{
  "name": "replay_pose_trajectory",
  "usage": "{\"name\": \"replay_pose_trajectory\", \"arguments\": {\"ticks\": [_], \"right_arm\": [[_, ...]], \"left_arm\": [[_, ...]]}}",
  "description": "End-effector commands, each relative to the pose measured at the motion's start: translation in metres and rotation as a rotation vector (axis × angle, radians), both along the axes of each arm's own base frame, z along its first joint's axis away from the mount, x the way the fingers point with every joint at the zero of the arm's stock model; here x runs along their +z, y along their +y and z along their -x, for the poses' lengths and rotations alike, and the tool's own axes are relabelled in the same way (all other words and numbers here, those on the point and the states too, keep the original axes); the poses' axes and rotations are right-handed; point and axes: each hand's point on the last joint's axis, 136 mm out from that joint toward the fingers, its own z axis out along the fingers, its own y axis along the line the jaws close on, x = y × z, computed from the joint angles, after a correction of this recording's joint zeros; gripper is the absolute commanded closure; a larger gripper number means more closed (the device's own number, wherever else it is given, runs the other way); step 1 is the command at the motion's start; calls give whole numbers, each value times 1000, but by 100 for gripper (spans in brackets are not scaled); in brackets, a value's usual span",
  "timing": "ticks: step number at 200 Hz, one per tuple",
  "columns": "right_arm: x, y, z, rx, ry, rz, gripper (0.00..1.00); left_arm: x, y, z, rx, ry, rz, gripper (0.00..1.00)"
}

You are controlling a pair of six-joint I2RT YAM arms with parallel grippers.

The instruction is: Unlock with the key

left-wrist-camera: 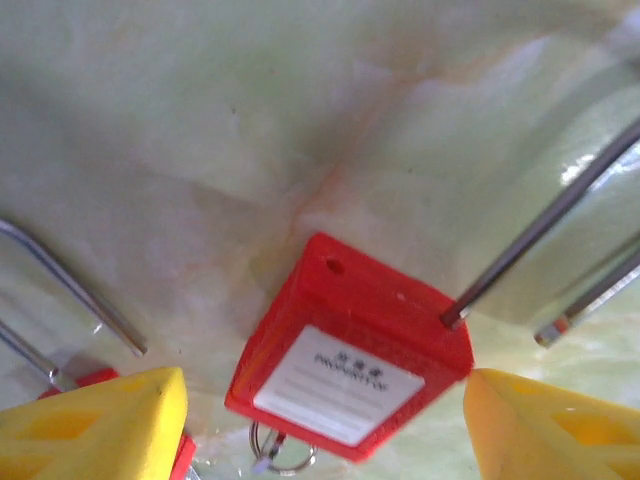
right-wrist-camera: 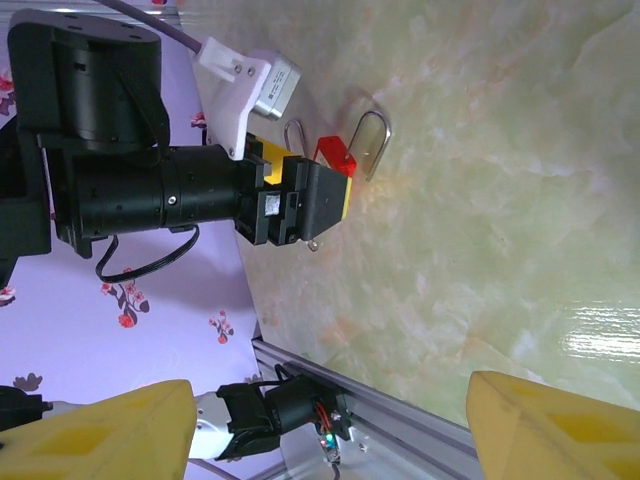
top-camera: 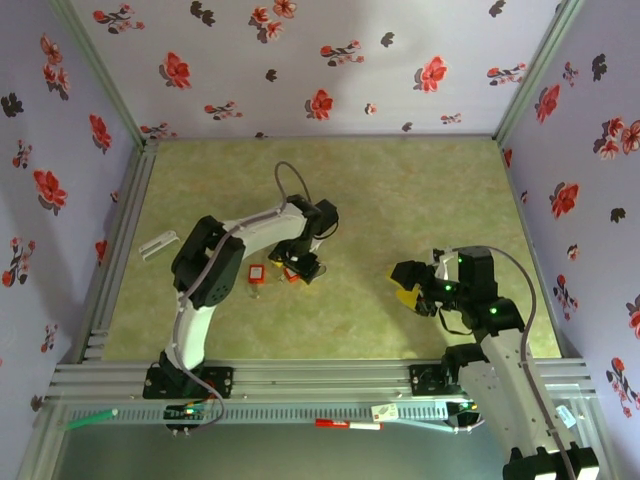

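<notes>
A red padlock (left-wrist-camera: 350,375) with a white label lies on the green table, its thin wire shackle (left-wrist-camera: 540,225) running up to the right. My left gripper (left-wrist-camera: 325,400) is open and straddles it, with a gap between the left yellow finger (left-wrist-camera: 100,425) and the lock. A small key ring (left-wrist-camera: 280,455) sticks out under the lock's near end; the key itself I cannot make out. To the left lies a second red padlock (left-wrist-camera: 85,378). From above, only one lock sits under the left gripper (top-camera: 300,268). My right gripper (top-camera: 405,285) hovers open and empty to the right.
A white object (top-camera: 158,243) lies near the left wall. A red pen (top-camera: 348,425) and a green pen (top-camera: 90,418) rest on the front aluminium rail (top-camera: 330,380). Flowered walls enclose the table on three sides. The left arm's wrist (right-wrist-camera: 150,190) faces my right gripper (right-wrist-camera: 330,430).
</notes>
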Motion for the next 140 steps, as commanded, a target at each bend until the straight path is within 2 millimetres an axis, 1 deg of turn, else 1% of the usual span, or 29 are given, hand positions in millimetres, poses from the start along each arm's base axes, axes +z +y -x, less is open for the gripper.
{"name": "replay_pose_trajectory", "arguments": {"ticks": [1,22,62,93,111,140], "right_arm": [[-2,-3,0,-25,18,11,28],[1,-4,-2,-29,12,15,28],[2,-3,-5,-26,4,15,28],[5,-1,-9,-14,-5,8,27],[6,0,-11,-10,-11,5,27],[3,1,-15,-1,-8,5,27]], "left_arm": [[-6,10,-2,-32,30,-59,29],[-11,12,-1,-8,41,-73,37],[-6,9,5,73,55,-49,48],[1,6,15,195,75,-18,52],[8,2,19,315,73,16,53],[13,-13,22,482,77,102,52]]}}
